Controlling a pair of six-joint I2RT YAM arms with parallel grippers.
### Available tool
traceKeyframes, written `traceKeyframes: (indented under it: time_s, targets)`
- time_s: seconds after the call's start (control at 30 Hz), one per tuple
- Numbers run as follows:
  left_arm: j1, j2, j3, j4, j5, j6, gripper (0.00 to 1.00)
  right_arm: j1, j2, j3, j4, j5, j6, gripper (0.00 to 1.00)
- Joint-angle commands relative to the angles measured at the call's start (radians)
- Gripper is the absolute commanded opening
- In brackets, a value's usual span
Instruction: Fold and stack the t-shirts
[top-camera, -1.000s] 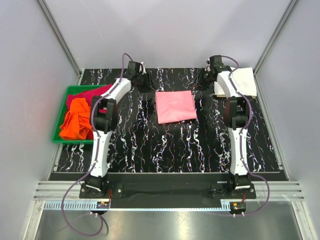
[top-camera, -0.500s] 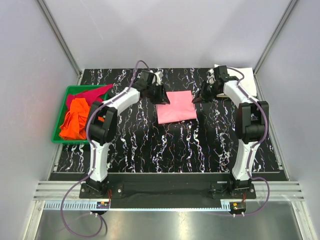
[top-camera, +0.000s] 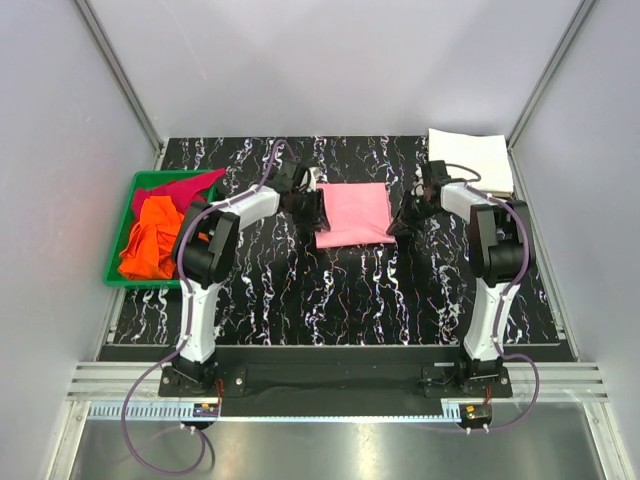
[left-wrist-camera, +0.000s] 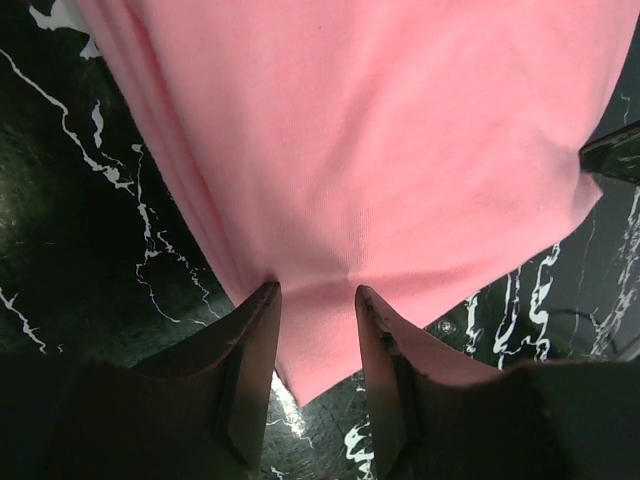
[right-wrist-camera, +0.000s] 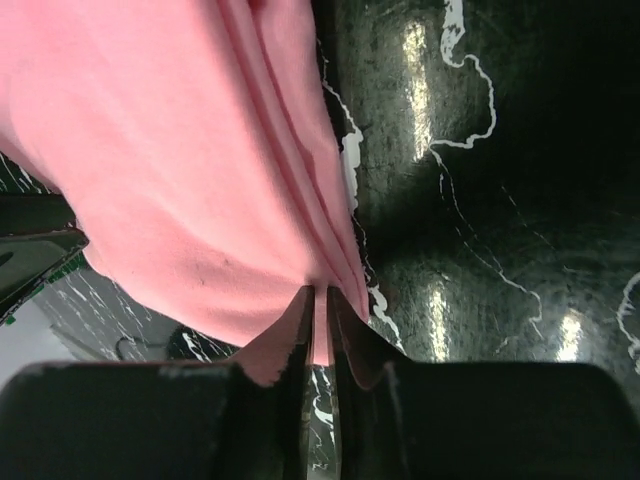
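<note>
Narrowly set, the fingers of the right gripper (right-wrist-camera: 322, 300) pinch the layered edge of the folded light pink t-shirt (top-camera: 352, 212). The left gripper (left-wrist-camera: 312, 310) has its fingers part-way apart astride the opposite edge, with flat cloth showing between them. The pink shirt lies mid-table between both grippers on the black white-veined table (top-camera: 330, 300). A folded white t-shirt (top-camera: 470, 160) sits at the far right corner, well apart. At the left, a green tray (top-camera: 140, 283) holds a crumpled orange t-shirt (top-camera: 150, 240) and a magenta-red t-shirt (top-camera: 180, 187). Pale grey walls (top-camera: 320, 70) enclose the table.
</note>
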Motion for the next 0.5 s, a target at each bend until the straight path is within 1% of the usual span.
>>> traceKeyframes:
  time_s: [0.0,0.03,0.07,0.17,0.2,0.3,0.37,0.47]
  targets:
    - [-0.004,-0.048,0.055,-0.038,-0.001,0.066,0.42,0.004,-0.106,-0.006,0.045,0.085,-0.024,0.17]
    - [-0.004,-0.045,0.108,-0.073,0.0,0.077,0.42,0.004,-0.122,-0.005,0.045,0.078,-0.022,0.18]
    - [-0.004,-0.046,0.127,-0.121,0.003,0.086,0.42,0.005,-0.152,-0.003,0.045,0.065,-0.019,0.18]
    - [-0.012,-0.082,0.136,-0.13,0.02,0.088,0.42,0.021,-0.182,0.008,0.046,0.012,-0.011,0.21]
    - [-0.018,-0.094,0.132,-0.129,0.026,0.076,0.42,0.028,-0.182,0.021,0.048,-0.03,-0.016,0.21]
    - [-0.038,-0.105,0.122,-0.117,0.028,0.056,0.42,0.062,-0.133,0.061,0.048,-0.131,-0.018,0.2]
    - [-0.045,-0.097,0.115,-0.106,0.017,0.041,0.42,0.096,-0.087,0.092,0.049,-0.171,-0.025,0.18]
    - [-0.053,-0.062,0.095,-0.097,-0.004,0.018,0.41,0.11,-0.013,0.118,0.071,-0.215,-0.019,0.17]
